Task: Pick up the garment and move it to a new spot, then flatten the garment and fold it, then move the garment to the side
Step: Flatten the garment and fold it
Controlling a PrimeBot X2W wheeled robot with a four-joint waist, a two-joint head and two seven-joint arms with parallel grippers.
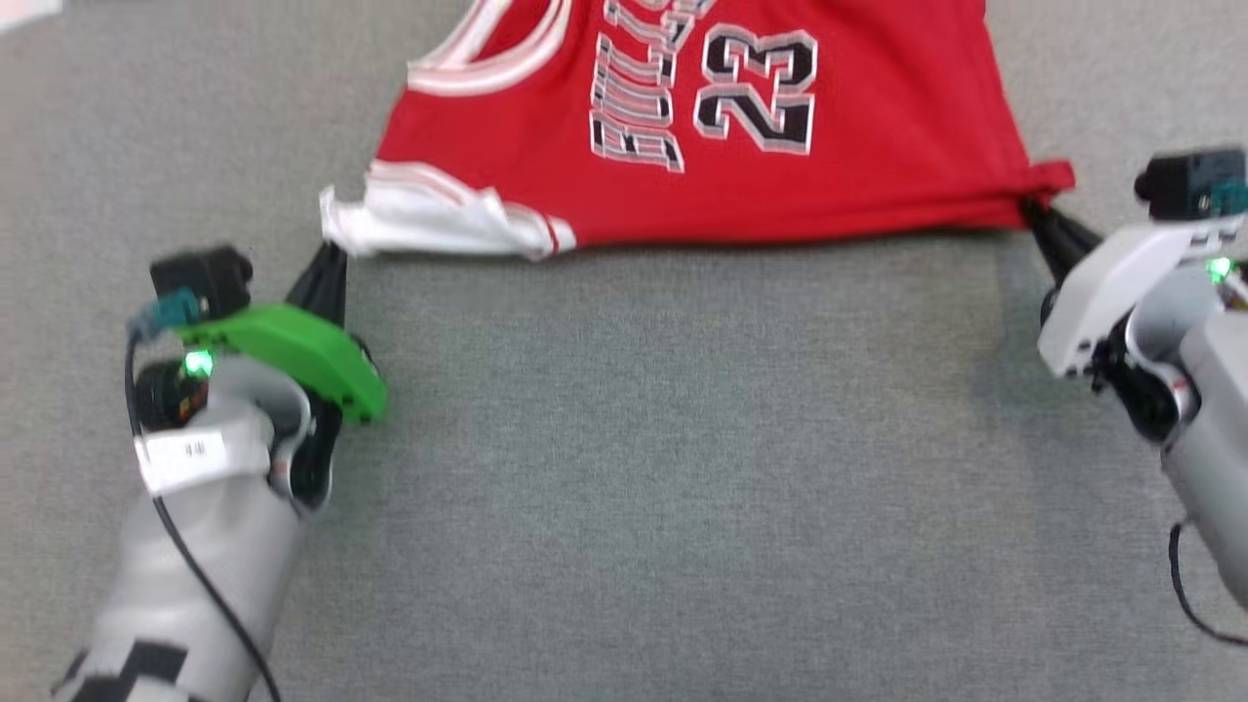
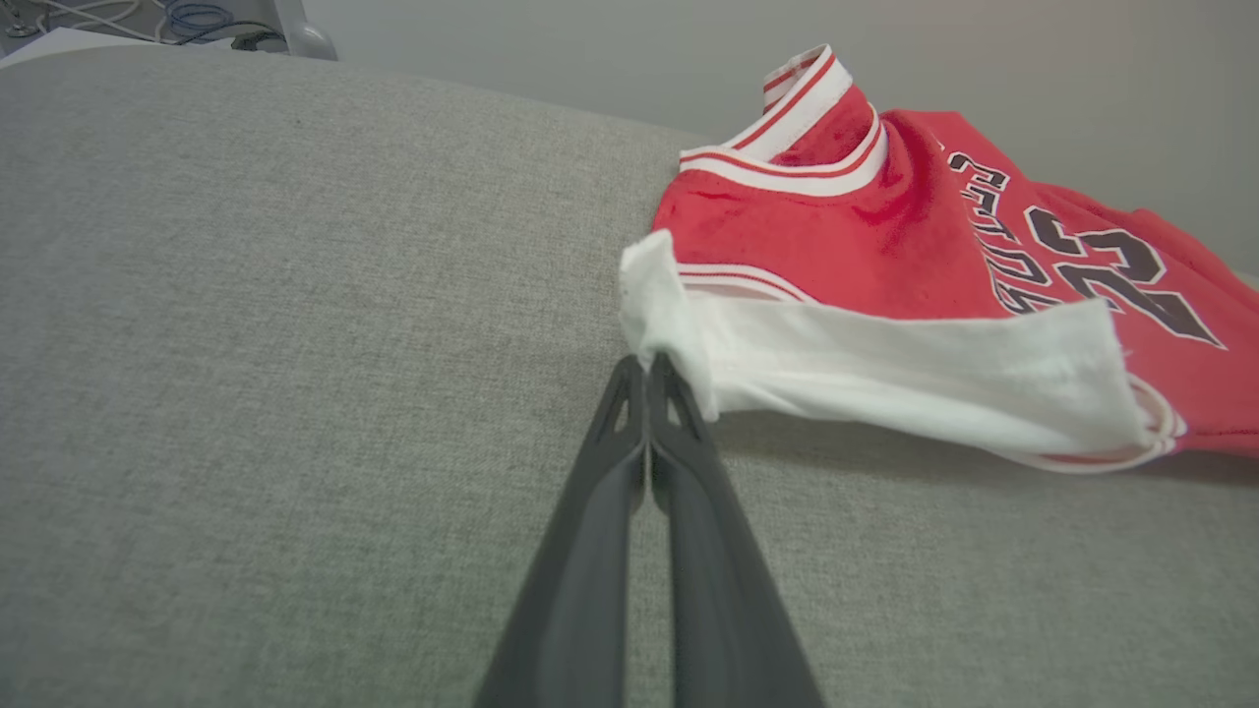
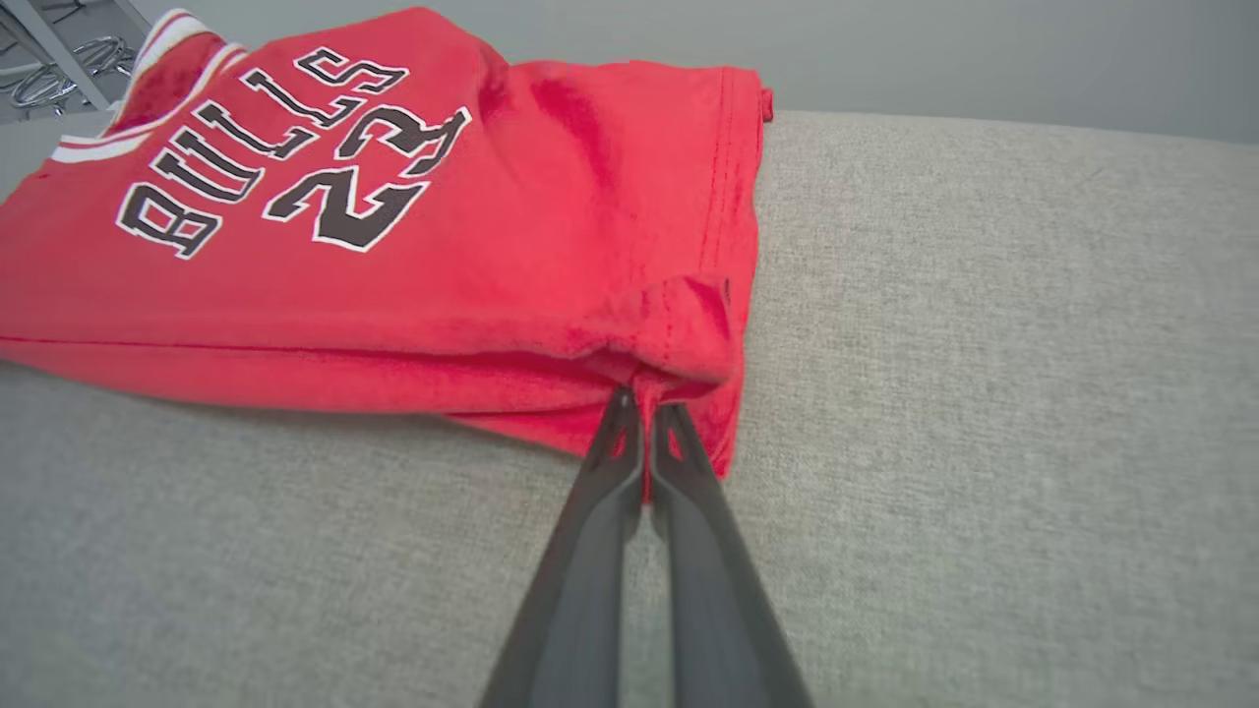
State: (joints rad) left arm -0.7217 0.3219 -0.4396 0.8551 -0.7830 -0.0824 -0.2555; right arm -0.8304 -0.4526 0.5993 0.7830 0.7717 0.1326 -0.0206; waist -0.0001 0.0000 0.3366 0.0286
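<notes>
Left claw [image 1: 330, 255] pinches the white sleeve [image 1: 439, 214], right claw [image 1: 1035, 210] a hem corner [image 1: 1051, 178] of the shirt [image 1: 877, 146]; you're flattening, I reckon, so pull evenly next.

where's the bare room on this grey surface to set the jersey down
The widest bare patch of the grey surface lies between the left hand and the right hand, below the near edge of the garment. Another strip lies to its left. It is crowded along that edge, where both hands pinch the cloth.
</notes>
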